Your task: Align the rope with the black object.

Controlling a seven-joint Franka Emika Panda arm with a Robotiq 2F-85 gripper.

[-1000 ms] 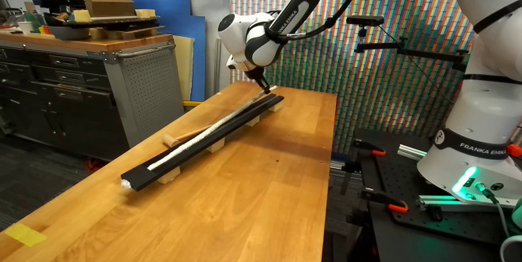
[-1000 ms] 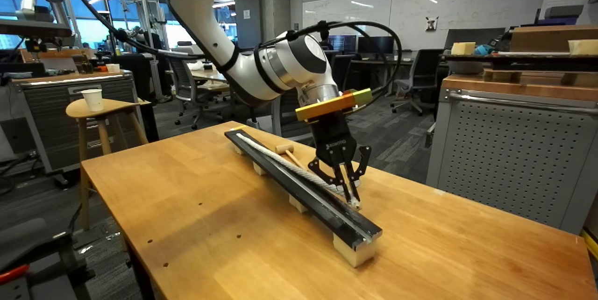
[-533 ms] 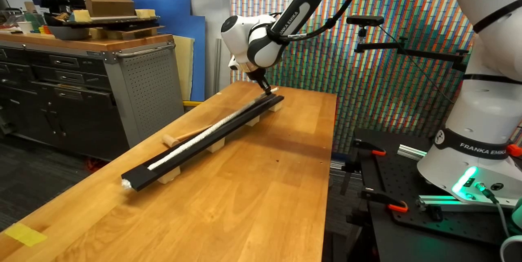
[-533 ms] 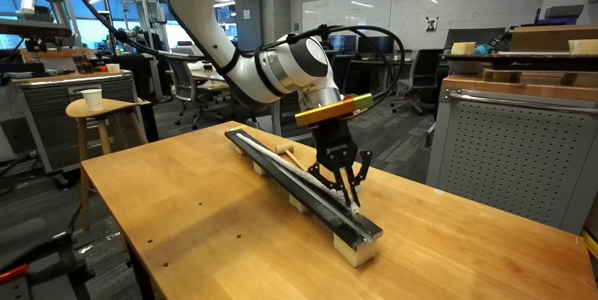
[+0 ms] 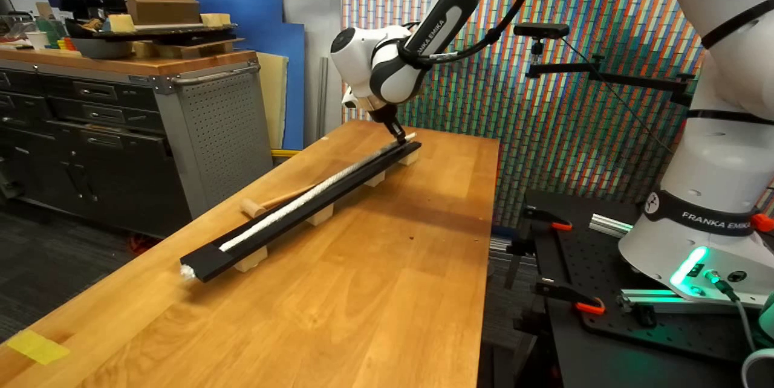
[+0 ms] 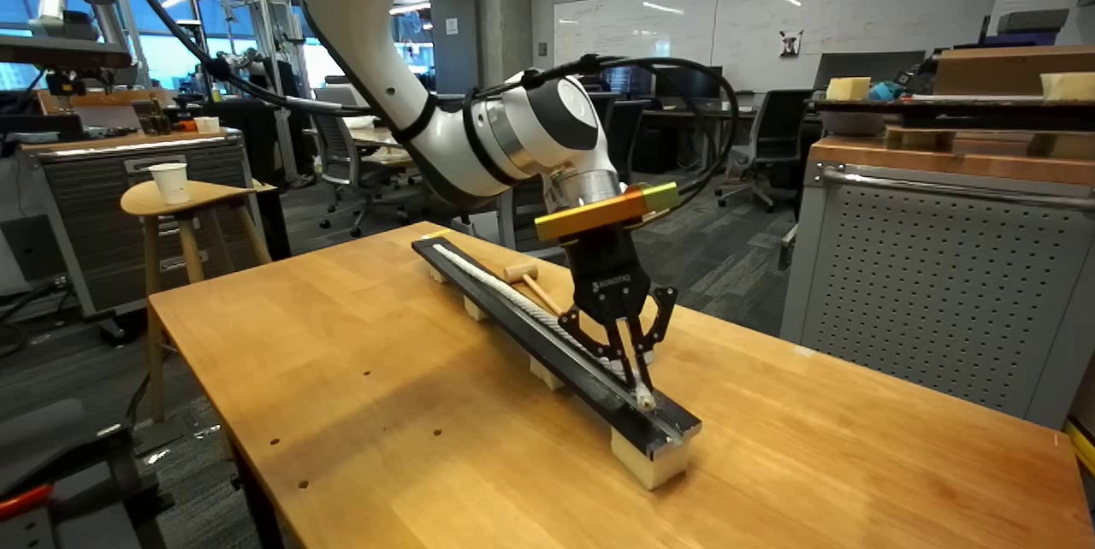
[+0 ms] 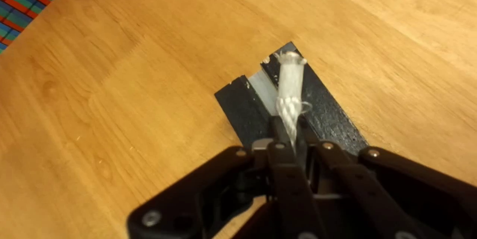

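1. The jaws of the gripper [image 7: 290,121] are clenched on the rope [image 7: 290,86], which is gripped just behind its frayed free end.
2. Past the jaws, that short end is held over the black bar [image 7: 242,110], near the bar's end; whether the two are touching there cannot be told.
3. In both exterior views, the rest of the rope is seen strung back from the jaws along the bar's top. At the bar's opposite end a white tuft [image 5: 187,272] is shown sticking out; whether it belongs to the rope cannot be told.
4. The bar is carried on pale blocks [image 6: 648,461] on the wooden table [image 5: 375,291], nearer the long edge beside the metal cabinet [image 5: 214,134]. Between the bar and that edge a mallet [image 6: 521,273] is laid.
5. Beyond the short edge marked at its corner with yellow tape [image 5: 38,347], a white cup [image 6: 171,183] is set on a wooden stool [image 6: 210,194]; farther off, a whiteboard [image 6: 727,40] is seen.
6. The rope's long axis is laid lengthwise, roughly along the bar, and its gripped end is pointed toward the short edge facing the striped panel [image 5: 459,98].
7. In the wrist view, the free end is slanted across the line of the bar's groove [image 7: 264,92], with its tip over the black strip beside it.
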